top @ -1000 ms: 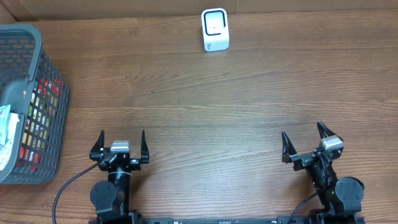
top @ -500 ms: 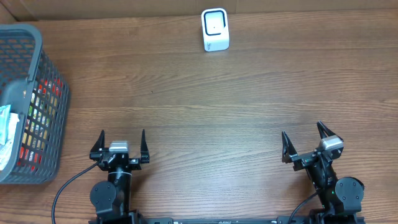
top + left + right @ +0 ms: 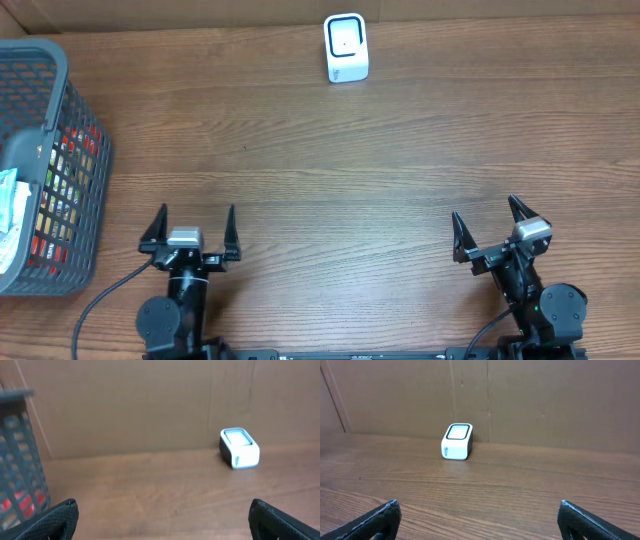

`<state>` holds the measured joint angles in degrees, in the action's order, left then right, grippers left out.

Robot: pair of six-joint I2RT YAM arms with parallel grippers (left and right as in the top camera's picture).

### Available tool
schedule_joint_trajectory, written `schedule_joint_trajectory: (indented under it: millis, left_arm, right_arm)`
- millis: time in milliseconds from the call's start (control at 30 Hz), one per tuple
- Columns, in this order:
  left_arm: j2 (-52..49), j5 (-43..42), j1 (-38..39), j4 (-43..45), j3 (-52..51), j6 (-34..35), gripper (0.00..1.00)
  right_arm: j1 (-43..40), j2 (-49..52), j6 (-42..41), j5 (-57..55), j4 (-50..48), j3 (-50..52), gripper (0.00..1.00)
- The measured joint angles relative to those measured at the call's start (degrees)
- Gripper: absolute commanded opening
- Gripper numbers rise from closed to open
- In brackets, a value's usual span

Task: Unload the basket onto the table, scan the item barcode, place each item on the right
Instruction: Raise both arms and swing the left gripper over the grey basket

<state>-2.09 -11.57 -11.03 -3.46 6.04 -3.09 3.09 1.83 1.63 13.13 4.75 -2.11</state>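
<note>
- The scanner (image 3: 346, 47), a small white box with a dark-rimmed face, stood on the wooden counter (image 3: 330, 170) at its far edge, close against a cardboard wall (image 3: 150, 405).
- The basket (image 3: 61, 62), grey plastic mesh, sat well to the left of the scanner and nearer the robot, partly cut off by the overhead view's edge.
- The items (image 3: 62, 190) lay inside the basket, well apart from the scanner. Colourful packets showed through the mesh and something white (image 3: 8, 205) sat on top. No barcode could be made out.
- The left pincer (image 3: 193, 218) hovered at the near edge of the counter, well apart from the scanner and to its left. Its jaws were spread wide and held nothing.
- In the left wrist view, the scanner (image 3: 239, 448) appeared ahead and to the right, between the two dark fingertips (image 3: 62, 515), with the basket (image 3: 20, 460) at the left edge.
- The right pincer (image 3: 486, 212) hovered at the near edge too, well apart from the scanner and to its right. Its jaws were likewise spread and empty.
- In the right wrist view, the scanner (image 3: 456, 441) stood ahead and slightly left, far beyond the fingertips (image 3: 382, 517).
</note>
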Motion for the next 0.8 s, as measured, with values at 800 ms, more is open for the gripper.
schedule_joint_trajectory:
  millis: [800]
  left_arm:
    - [-48.9, -8.0, 0.0, -40.8, 59.1, -1.0, 1.00]
  right_arm:
    - [0.0, 37.5, 0.1, 2.1, 23.6, -42.1, 1.00]
